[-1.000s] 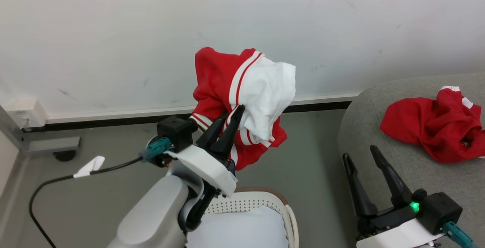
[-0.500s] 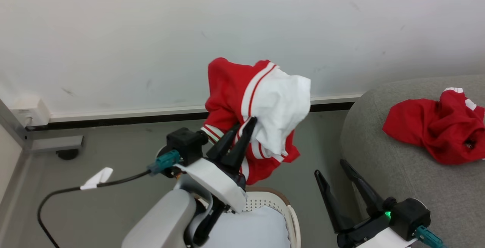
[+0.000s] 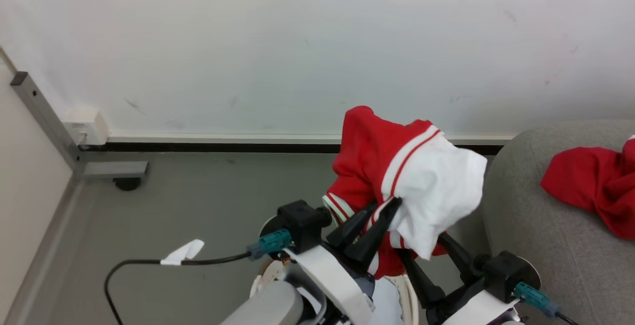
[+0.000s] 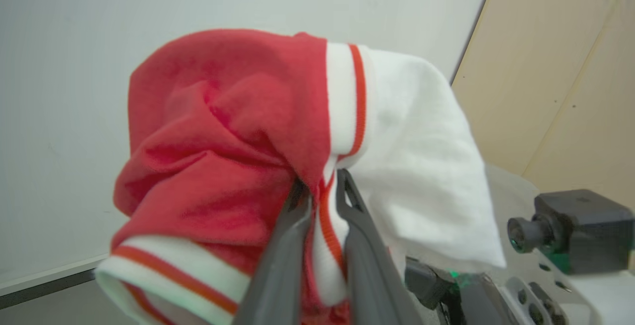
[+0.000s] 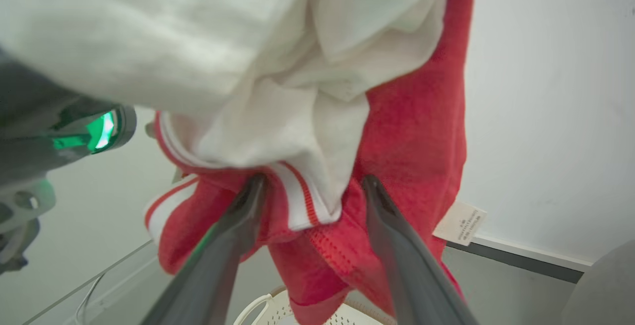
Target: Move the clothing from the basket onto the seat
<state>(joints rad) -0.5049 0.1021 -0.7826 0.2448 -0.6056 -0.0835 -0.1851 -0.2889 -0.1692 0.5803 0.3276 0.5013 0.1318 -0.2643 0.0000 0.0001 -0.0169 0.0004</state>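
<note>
White plastic basket (image 3: 410, 295) sits at bottom centre. Above it, the left gripper (image 3: 384, 204) pinches a red-and-white garment (image 3: 397, 166) aloft, and the right gripper (image 3: 427, 265) gapes wide around its lower folds. At the right edge, a grey sofa (image 3: 536, 245) bears a red garment (image 3: 590, 186). Dangling cloth may snag those spread fingers.

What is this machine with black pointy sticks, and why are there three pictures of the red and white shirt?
It is a robot with two arms; the sticks are its fingers. One picture comes from a camera on its head, the others from cameras on its wrists. The left gripper pinches the red garment with white panels and stripes, lifted in the air. The right gripper is open, a finger on each side of the hanging cloth. Below sits the white perforated plastic laundry basket. A plain red garment lies on the big grey fabric sofa.
</note>
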